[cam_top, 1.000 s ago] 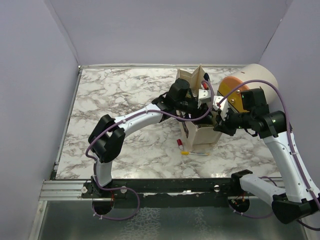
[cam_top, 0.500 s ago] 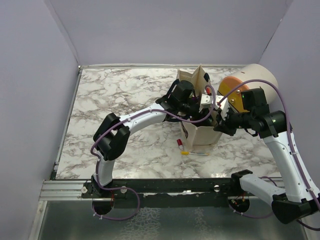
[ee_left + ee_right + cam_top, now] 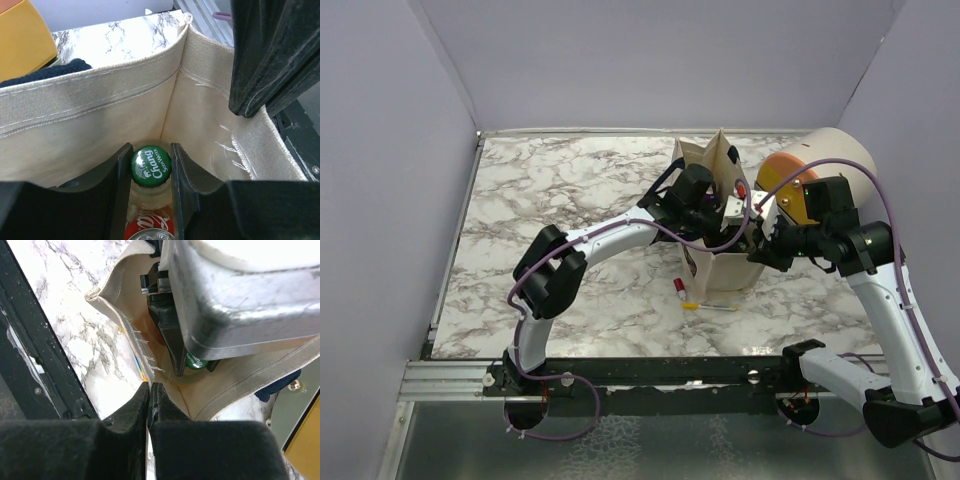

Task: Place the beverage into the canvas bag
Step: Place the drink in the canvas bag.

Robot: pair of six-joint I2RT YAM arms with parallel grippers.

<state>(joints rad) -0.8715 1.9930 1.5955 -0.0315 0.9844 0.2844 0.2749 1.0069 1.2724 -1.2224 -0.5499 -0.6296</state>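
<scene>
The canvas bag (image 3: 722, 268) stands upright at the table's right centre, its beige inside (image 3: 90, 115) filling the left wrist view. My left gripper (image 3: 150, 150) reaches down into it, shut on the beverage, a clear bottle with a green cap (image 3: 150, 161). That cap also shows deep in the bag in the right wrist view (image 3: 196, 362). A red can (image 3: 150, 227) shows between the fingers below the bottle's neck. My right gripper (image 3: 150, 386) is shut on the bag's rim (image 3: 120, 295), holding the near right corner (image 3: 758, 250).
A cream-and-orange cylindrical container (image 3: 810, 175) lies just right of the bag, behind my right arm. A small red-and-white item (image 3: 679, 288) and a thin yellow stick (image 3: 705, 306) lie on the marble in front of the bag. The navy handle (image 3: 55, 70) hangs over the far rim.
My left arm has moved lower, carrying the bottle deeper into the bag. The right gripper has kept its hold on the rim.
</scene>
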